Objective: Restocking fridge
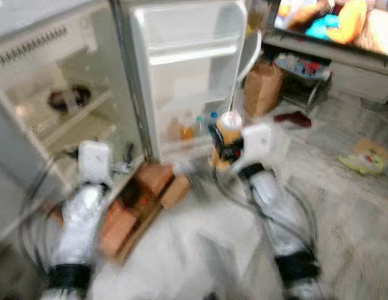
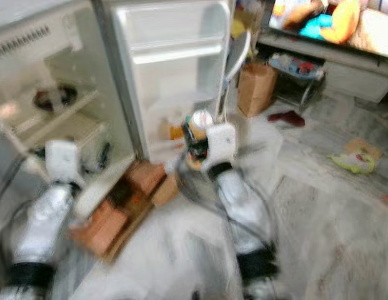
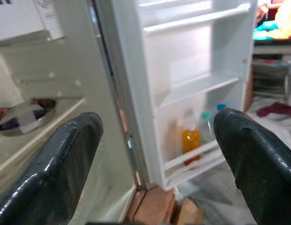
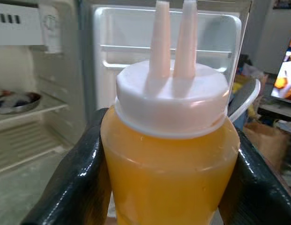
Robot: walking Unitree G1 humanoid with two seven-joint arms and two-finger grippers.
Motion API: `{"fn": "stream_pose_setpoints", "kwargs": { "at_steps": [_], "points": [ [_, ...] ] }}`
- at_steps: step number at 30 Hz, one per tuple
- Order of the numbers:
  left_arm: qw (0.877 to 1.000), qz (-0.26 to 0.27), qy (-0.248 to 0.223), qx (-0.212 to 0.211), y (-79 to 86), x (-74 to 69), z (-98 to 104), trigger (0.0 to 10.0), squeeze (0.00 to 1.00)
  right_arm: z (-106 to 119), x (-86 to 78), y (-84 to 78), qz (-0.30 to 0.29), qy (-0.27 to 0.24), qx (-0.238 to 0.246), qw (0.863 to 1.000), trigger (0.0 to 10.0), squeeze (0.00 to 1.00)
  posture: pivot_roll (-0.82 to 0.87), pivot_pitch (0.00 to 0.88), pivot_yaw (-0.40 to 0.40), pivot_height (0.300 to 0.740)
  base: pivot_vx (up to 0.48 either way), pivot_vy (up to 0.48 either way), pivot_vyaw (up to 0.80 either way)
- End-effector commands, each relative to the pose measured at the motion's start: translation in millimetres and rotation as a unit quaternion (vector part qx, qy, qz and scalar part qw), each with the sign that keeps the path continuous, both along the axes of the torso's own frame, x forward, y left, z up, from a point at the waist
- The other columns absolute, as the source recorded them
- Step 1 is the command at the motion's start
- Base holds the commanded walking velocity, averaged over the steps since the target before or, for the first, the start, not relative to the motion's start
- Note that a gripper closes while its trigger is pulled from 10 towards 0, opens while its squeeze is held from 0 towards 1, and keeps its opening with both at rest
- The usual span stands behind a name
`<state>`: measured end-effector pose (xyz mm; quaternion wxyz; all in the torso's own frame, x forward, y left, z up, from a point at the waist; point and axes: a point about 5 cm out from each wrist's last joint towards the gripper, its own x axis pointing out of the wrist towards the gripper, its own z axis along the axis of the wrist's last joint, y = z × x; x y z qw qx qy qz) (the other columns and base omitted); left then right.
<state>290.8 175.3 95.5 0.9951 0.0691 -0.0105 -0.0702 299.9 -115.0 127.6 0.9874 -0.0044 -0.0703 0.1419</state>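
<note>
A small fridge (image 1: 69,69) stands open with its door (image 1: 187,75) swung wide. My right gripper (image 1: 226,149) is shut on an orange squeeze bottle (image 4: 168,164) with a white twin-nozzle cap, held upright just in front of the door's bottom shelf. That shelf (image 3: 194,157) holds an orange bottle (image 3: 191,140) and two clear bottles with blue and green caps. My left gripper (image 3: 154,154) is open with nothing between its fingers, low beside the fridge's open compartment. A metal bowl (image 3: 23,117) sits on an inner shelf.
A brown cardboard box (image 1: 140,203) lies on the floor under the fridge's front edge. A paper bag (image 1: 262,87) and a low TV stand (image 1: 331,69) are behind the door. Scraps (image 1: 362,159) litter the pale floor at right.
</note>
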Motion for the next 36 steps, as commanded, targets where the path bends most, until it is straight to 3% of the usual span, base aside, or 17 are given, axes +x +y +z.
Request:
{"fn": "stream_pose_setpoints", "kwargs": {
  "at_steps": [1, 5, 8, 14, 20, 36],
  "points": [
    [1.0, 0.022, -0.007, -0.004, 9.3, 2.9, 5.4, 10.0, 0.0, 13.5, 1.7, 11.6, 0.017, -0.027, 0.013, 0.999, 10.0, 0.0, -0.02, 0.0, -0.029, 0.74, 0.0, 0.0, 0.0],
    [1.0, 0.009, -0.001, -0.011, 6.4, -0.6, 3.3, 10.0, 0.0, 11.0, -0.6, 8.5, 0.016, -0.023, 0.012, 1.0, 10.0, 0.0, -0.01, 0.0, -0.042, 0.74, 0.0, 0.0, 0.0],
    [0.999, 0.025, 0.018, -0.024, 13.8, -8.0, -1.1, 10.0, 0.0, 10.5, -3.9, 3.6, 0.009, -0.019, 0.021, 1.0, 10.0, 0.0, 0.01, 0.0, -0.056, 0.74, 0.0, 0.0, 0.0],
    [0.999, 0.031, 0.006, -0.03, 23.2, -21.3, -3.1, 10.0, 0.0, 5.2, -9.1, 7.7, 0.022, -0.014, 0.002, 1.0, 10.0, 0.0, 0.03, 0.0, -0.08, 0.74, 0.101, 0.0, 0.0],
    [0.999, 0.03, 0.013, -0.032, 16.7, -22.6, -3.7, 10.0, 0.0, 13.6, -1.7, 14.0, 0.032, -0.021, 0.01, 0.999, 10.0, 0.0, 0.03, 0.0, -0.083, 0.74, 0.324, 0.0, 0.0],
    [0.999, 0.016, 0.01, -0.035, 7.7, -15.3, -2.2, 10.0, 0.0, 19.9, -2.7, 14.5, 0.049, -0.036, -0.011, 0.998, 10.0, 0.0, 0.01, 0.0, -0.081, 0.74, 0.327, 0.0, 0.0]
  ]
}}
